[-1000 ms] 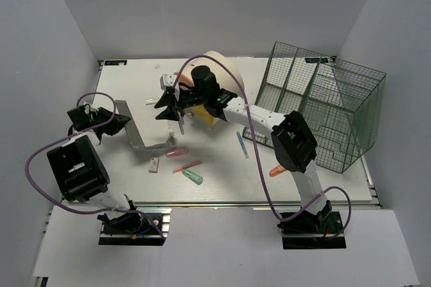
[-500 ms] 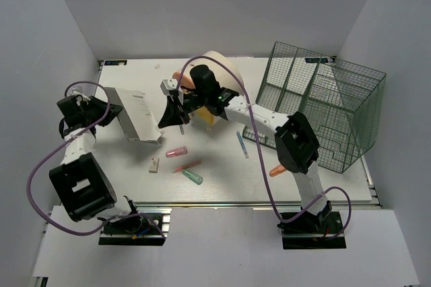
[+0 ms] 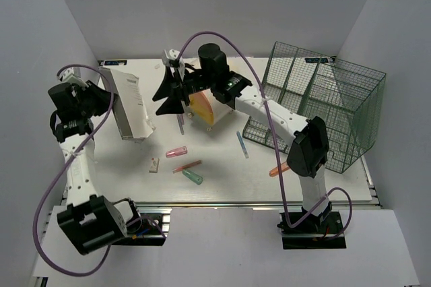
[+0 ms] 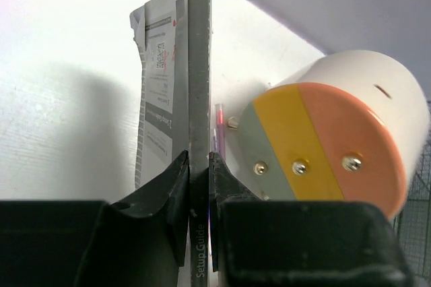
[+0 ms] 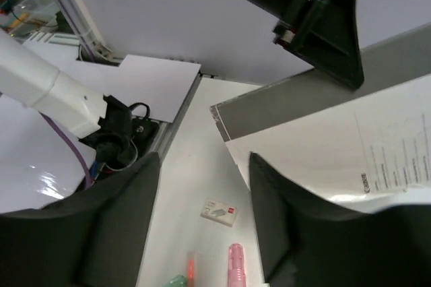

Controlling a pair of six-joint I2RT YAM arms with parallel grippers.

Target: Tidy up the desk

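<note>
The desk (image 3: 222,182) is a white tabletop with a silver rail (image 3: 202,204) along its near edge. My left gripper (image 3: 106,102) is shut on the edge of a grey-and-white Setup Guide booklet (image 3: 129,102) and holds it upright above the desk's back left. In the left wrist view the jaws (image 4: 197,160) pinch the booklet's spine (image 4: 197,65). My right gripper (image 3: 168,95) is open and empty, raised just right of the booklet. The right wrist view shows its fingers (image 5: 114,226) spread wide, with the booklet (image 5: 337,132) beyond them.
A cream cylinder with an orange rim (image 3: 203,106) lies behind the right arm. A green mesh basket (image 3: 323,112) stands at the right. On the desk lie a pink marker (image 3: 176,152), an orange pen (image 3: 187,166), a green marker (image 3: 192,177), a small white box (image 3: 154,164), a blue pen (image 3: 242,144) and an orange marker (image 3: 277,171).
My left arm has lifted the booklet off the desk and swung it up and back to the left. My right gripper has risen and moved toward the back.
</note>
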